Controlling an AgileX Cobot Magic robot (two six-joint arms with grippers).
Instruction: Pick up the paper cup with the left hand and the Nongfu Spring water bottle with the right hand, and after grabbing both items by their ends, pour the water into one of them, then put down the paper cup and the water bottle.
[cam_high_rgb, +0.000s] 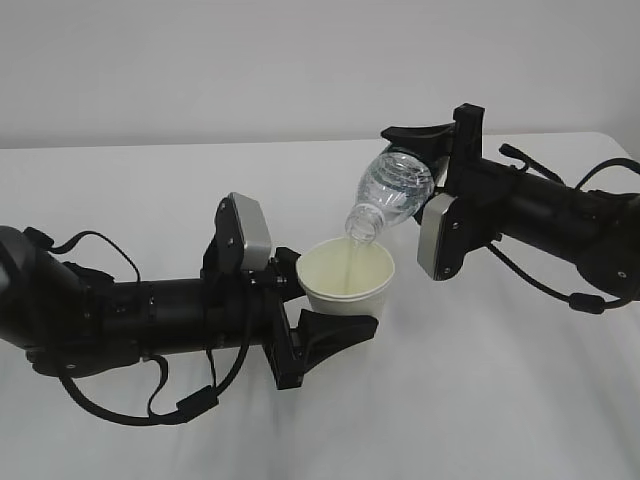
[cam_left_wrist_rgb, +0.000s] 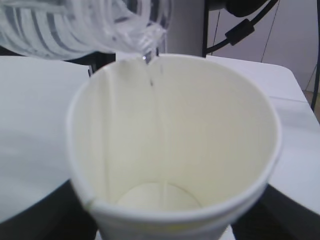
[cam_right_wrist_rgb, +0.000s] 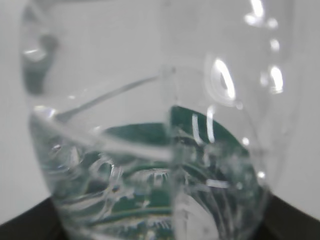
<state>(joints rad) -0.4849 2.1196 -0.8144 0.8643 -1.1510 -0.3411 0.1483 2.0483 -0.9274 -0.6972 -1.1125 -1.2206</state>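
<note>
**Clear water running from tilted bottle into held cup**

White tapered paper cup (cam_high_rgb: 347, 283) sits upright between the 2 black fingers (cam_high_rgb: 335, 335) of the left gripper (cam_high_rgb: 315, 300), which are clamped on its lower body, one finger each side, above the white table (cam_high_rgb: 150, 180). Its cream inside shows a thin stream of clear water (cam_high_rgb: 350, 258) running down the wall; how much has pooled at the bottom I cannot tell. Just above the rim, the small clear ribbed plastic bottle (cam_high_rgb: 392, 192) hangs tilted neck-down, its base end gripped in the right gripper (cam_high_rgb: 436, 170), fingers closed on it. Something dark green shows through the plastic; no writing is readable.
</note>
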